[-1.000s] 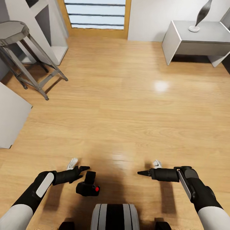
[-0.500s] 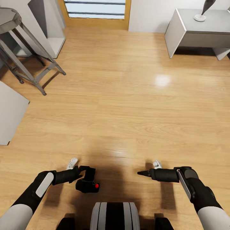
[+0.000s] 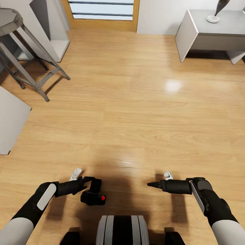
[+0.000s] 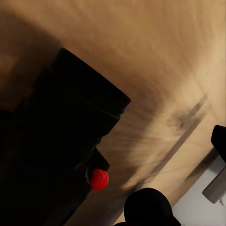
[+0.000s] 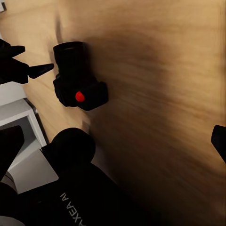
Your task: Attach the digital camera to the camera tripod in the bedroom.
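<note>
Nothing has shifted: left claw (image 3: 89,179) still pinches digital camera (image 3: 93,195), right claw (image 3: 149,184) pressed together

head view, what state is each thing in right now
digital camera: held at the left pincer, off the floor, red dot showing
left pincer: shut on the digital camera
right pincer: shut, empty
stool: upright on the floor
door: shut

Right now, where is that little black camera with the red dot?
The digital camera is low in the head view, at the left end effector, just ahead of the robot's base.
</note>
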